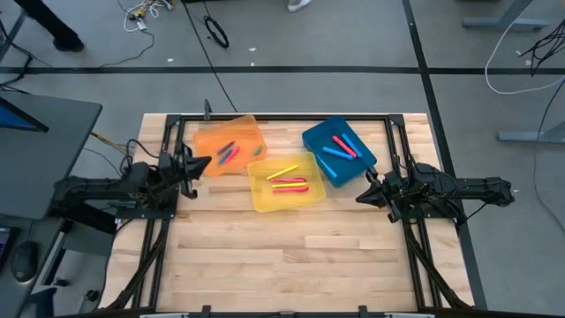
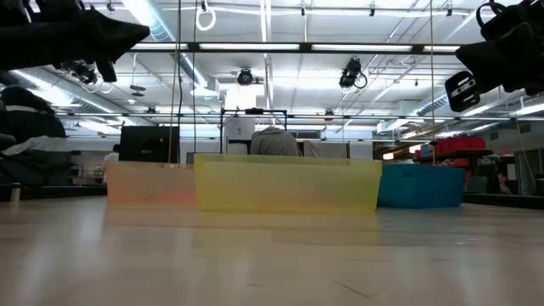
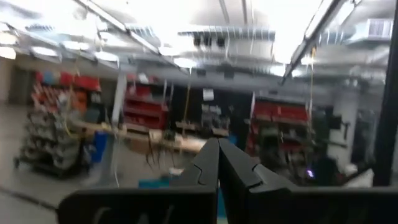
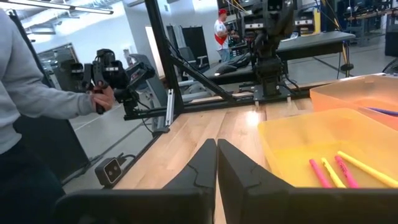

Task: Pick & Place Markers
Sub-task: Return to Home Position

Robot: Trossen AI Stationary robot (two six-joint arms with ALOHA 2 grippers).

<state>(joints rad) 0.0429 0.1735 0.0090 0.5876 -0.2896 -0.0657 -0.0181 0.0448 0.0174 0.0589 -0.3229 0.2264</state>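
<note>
- My left gripper (image 1: 203, 163): off the table (image 1: 282, 256) at its left side, tips pointing at the orange bin (image 1: 201, 140), just beside it and not touching; jaws pressed together, nothing between them
- My right gripper (image 1: 363, 195): off the table at its right side, tips near the blue bin (image 1: 346, 175) but apart from it; jaws pressed tight, nothing held
- Markers (image 1: 290, 184): every one I can see lies inside a bin
- Orange bin: far left of the group; holds a small cluster of markers, blue or purple with some red, lying close together
- Yellow bin (image 1: 260, 201): middle of the group, touching or nearly touching the other two; one yellow marker lies slantwise, with pink and yellow ones side by side beneath it
- Blue bin: right of the group, set at an angle; red and blue markers lie side by side on its floor
- Low view: yellow bin foremost, orange to its left, blue to its right; contents not legible through the walls
- Right wrist view: a person's grey sleeve (image 4: 37, 93) beside the table, the hand (image 4: 102, 96) gripping a dark device (image 4: 118, 70)
</note>
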